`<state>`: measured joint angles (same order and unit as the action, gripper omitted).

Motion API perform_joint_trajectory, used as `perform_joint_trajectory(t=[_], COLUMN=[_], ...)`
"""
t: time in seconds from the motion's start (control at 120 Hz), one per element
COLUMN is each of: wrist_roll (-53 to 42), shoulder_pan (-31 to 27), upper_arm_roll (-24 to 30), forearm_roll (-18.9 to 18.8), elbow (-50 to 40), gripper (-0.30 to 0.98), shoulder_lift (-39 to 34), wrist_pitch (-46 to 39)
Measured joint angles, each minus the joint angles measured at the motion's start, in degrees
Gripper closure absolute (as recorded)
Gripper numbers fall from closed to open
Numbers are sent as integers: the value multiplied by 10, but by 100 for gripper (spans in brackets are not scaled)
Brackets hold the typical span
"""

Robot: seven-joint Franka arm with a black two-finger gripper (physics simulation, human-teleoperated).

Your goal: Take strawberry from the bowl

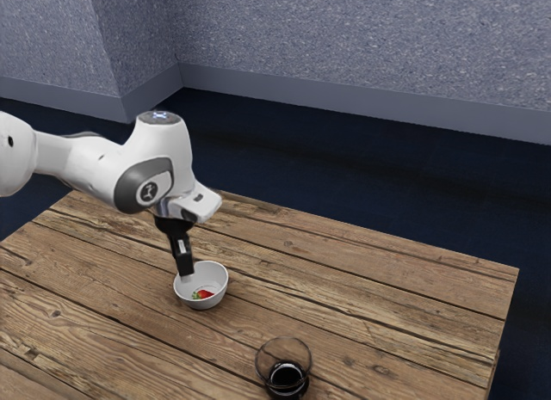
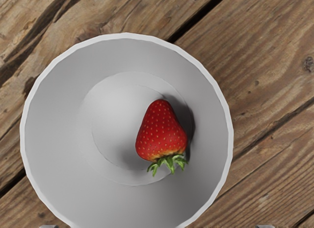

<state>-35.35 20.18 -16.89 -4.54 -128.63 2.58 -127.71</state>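
Pincer (image 1: 185, 272) open, fingers apart with nothing between them, pointing down at bowl's left side in exterior view; whether touching rim, cannot tell. Strawberry (image 2: 162, 132) inside white bowl (image 1: 222, 290), lying on its side on bowl's floor (nice glossy red one), long axis slanting across plank seams, leafy end toward pincer, tapered tip away, toward exterior view's right. Glass (image 1: 287, 378) with dark liquid on wooden counter (image 1: 387, 288), nearer and further right than bowl.
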Motion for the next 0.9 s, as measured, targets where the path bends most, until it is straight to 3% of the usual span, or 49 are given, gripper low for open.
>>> perform_joint_trajectory(t=[0.175, 0.9], wrist_roll=[-28, -78], shoulder_pan=[-30, -5], upper_arm_roll=[-1, 0], forearm_roll=[14, 42], elbow=[4, 28], gripper=[24, 27], shoulder_lift=[24, 86], wrist_pitch=[-17, -60])
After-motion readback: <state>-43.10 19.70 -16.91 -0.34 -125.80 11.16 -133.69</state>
